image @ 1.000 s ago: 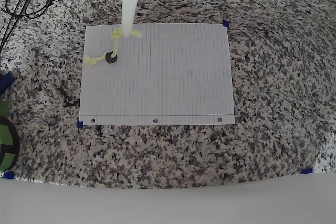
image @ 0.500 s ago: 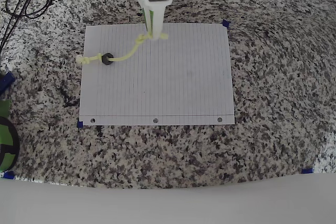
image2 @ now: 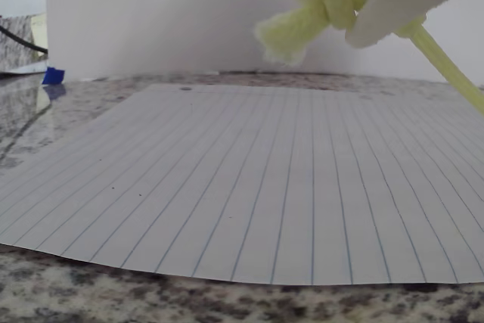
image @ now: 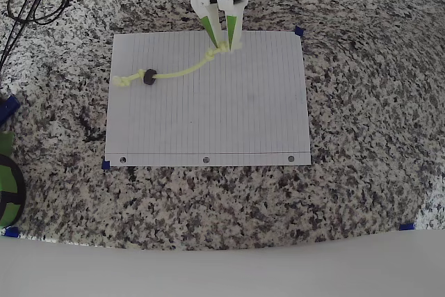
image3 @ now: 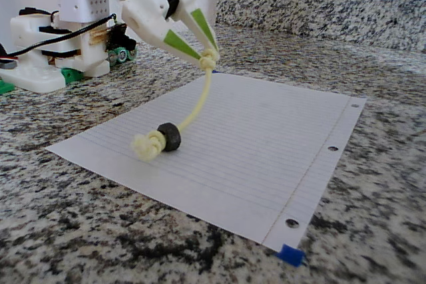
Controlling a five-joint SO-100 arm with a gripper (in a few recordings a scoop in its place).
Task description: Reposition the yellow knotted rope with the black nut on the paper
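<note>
On a speckled granite counter [image: 348, 193] with a matching backsplash [image3: 319, 4], my claw [image: 224, 46] pinches one knot of the yellow knotted rope [image: 182, 71] at the lined paper's [image: 229, 116] twelve o'clock edge; the black nut [image: 149, 77] rests toward nine o'clock.

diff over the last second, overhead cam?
The gripper, still shut on one knotted end of the yellow knotted rope, moved right along the paper's top edge. The rope went from bunched to stretched out, dragging the black nut slightly; it remains beside the other end knot. The paper stayed put.
</note>
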